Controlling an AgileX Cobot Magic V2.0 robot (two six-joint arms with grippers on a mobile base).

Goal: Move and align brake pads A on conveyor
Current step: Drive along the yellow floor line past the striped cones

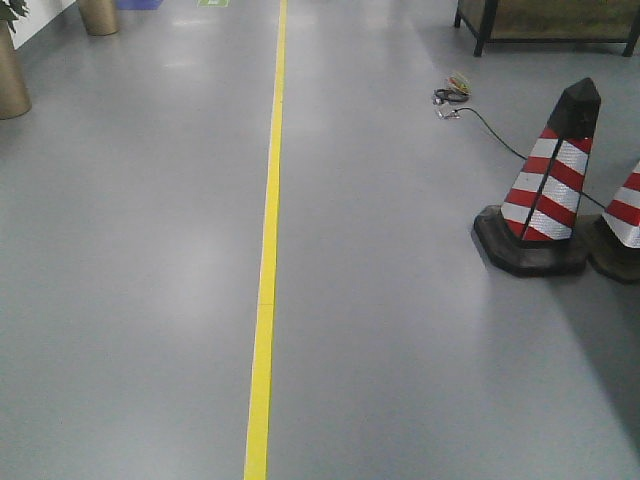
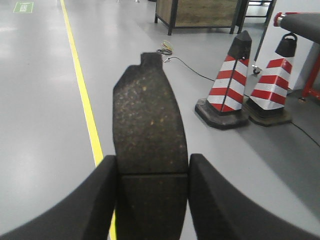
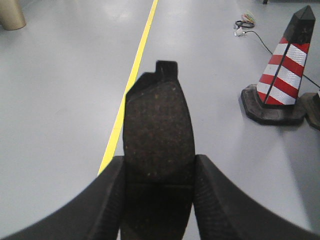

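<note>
My left gripper [image 2: 152, 172] is shut on a dark grey brake pad [image 2: 147, 115] that sticks out ahead of the fingers, above the grey floor. My right gripper [image 3: 159, 170] is shut on a second brake pad [image 3: 157, 120], held the same way. Each pad shows a centre groove at the fingers and a small tab at its far end. A corner of the conveyor [image 2: 300, 22], dark belt with a red frame, shows at the top right of the left wrist view. Neither gripper shows in the front view. The other pads are out of view.
A yellow floor line [image 1: 266, 260] runs ahead. Red-and-white cones [image 1: 548, 185] stand on the right, with a black cable and connector [image 1: 452, 97] behind. A wooden crate on a black frame [image 1: 545, 20] stands far right. Brown planters [image 1: 10, 80] stand far left.
</note>
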